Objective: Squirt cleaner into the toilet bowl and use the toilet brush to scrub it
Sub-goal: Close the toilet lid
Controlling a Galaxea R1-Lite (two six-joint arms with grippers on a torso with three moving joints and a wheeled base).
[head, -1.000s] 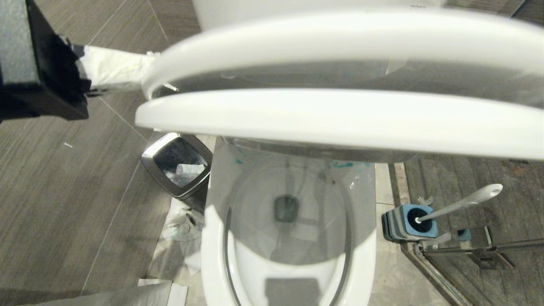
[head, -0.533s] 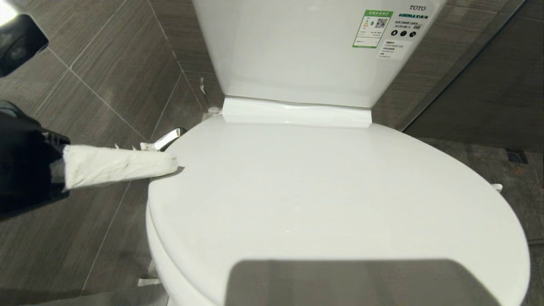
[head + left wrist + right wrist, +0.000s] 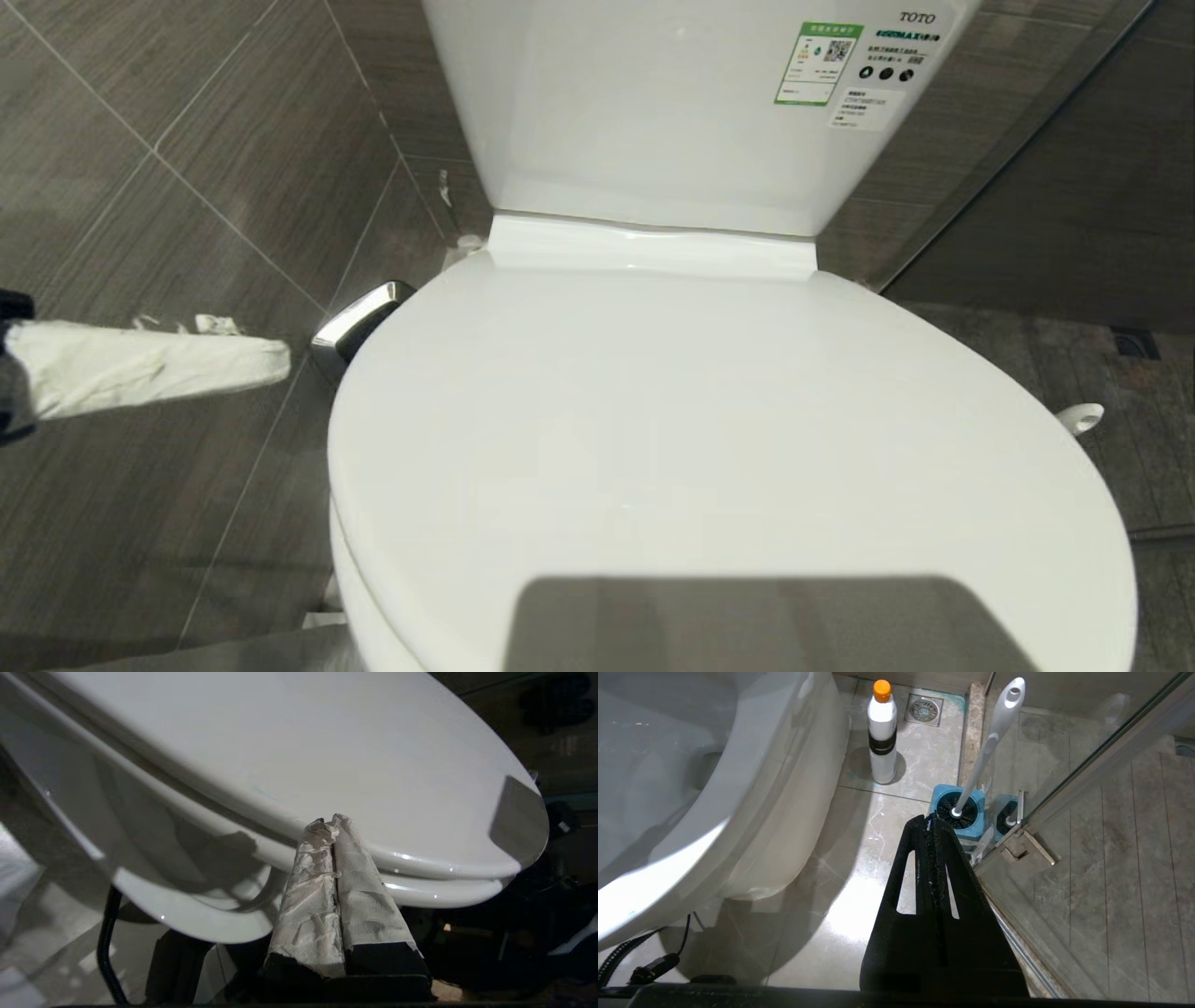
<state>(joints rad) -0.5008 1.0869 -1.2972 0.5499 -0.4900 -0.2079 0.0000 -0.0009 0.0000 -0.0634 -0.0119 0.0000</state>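
The toilet's white lid and seat are still tilted up, partway down, so the inside of the toilet bowl shows in the wrist views; its outer wall shows in the right wrist view. My left gripper, fingers wrapped in white paper, is shut and empty, a little left of the lid's edge; its tips point at that edge. The cleaner stands upright on the floor beside the bowl. The toilet brush stands in its blue holder. My right gripper hangs shut and empty above the floor, near the holder.
The white tank rises behind the lid. A steel corner of the waste bin shows left of the lid. A glass partition with a metal frame runs right of the brush holder. A floor drain lies beyond the bottle.
The lid and seat have dropped from raised to partway down over the bowl. My left gripper has then drawn back to the left, off the lid's edge.
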